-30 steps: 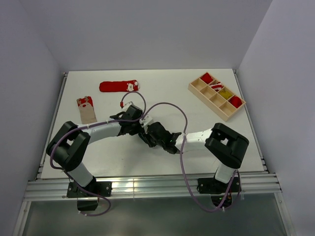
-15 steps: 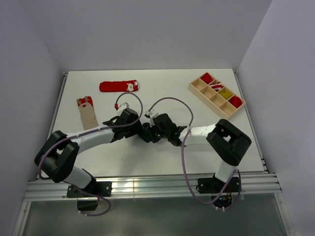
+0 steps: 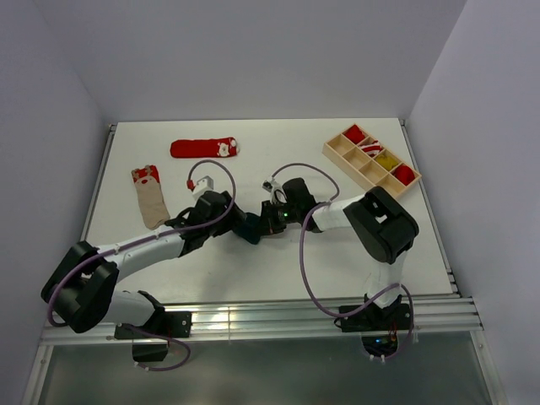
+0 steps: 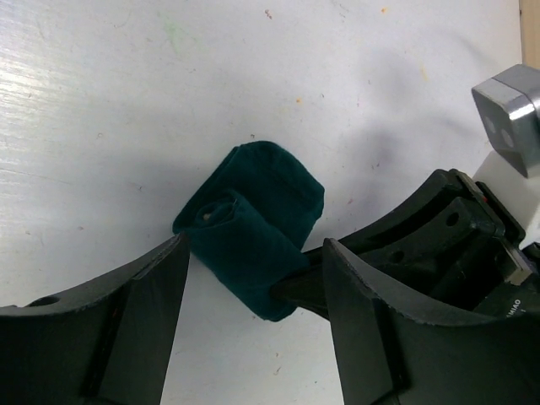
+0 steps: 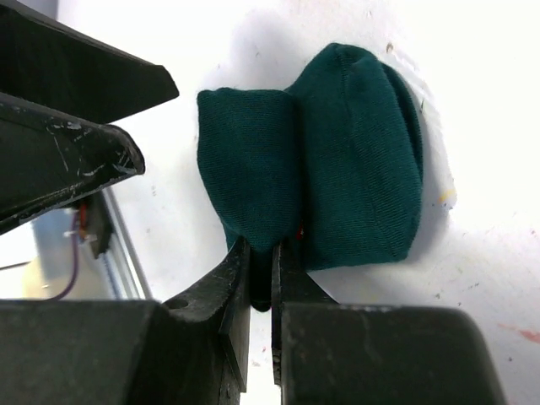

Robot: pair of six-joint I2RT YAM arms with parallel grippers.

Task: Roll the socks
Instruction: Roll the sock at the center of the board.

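**Dark green sock.** The dark green sock lies at the middle of the bench, between the two tool heads. It is rolled into a short, thick bundle of plain, soft knit. In the left wrist view, one end shows the coiled core with a small hollow at its centre, and an outer layer is folded across it. In the right wrist view, the bundle reads as two lobes, a narrower one on the left and a broader, rounded one on the right. A speck of red shows at the seam between them.

**Right tool.** The right tool is closed almost fully. It pinches a fold at the lower edge of the bundle.

**Left tool.** The left tool stands wide apart, with both fingers raised clear of the roll. It grips nothing.

**Other items.**
- A red sock lies flat at the far left-centre of the bench.
- A beige sock with a red cuff lies flat near the left edge.
- A wooden tray sits at the far right. Red and yellowish items fill several compartments, but they are too small to identify.
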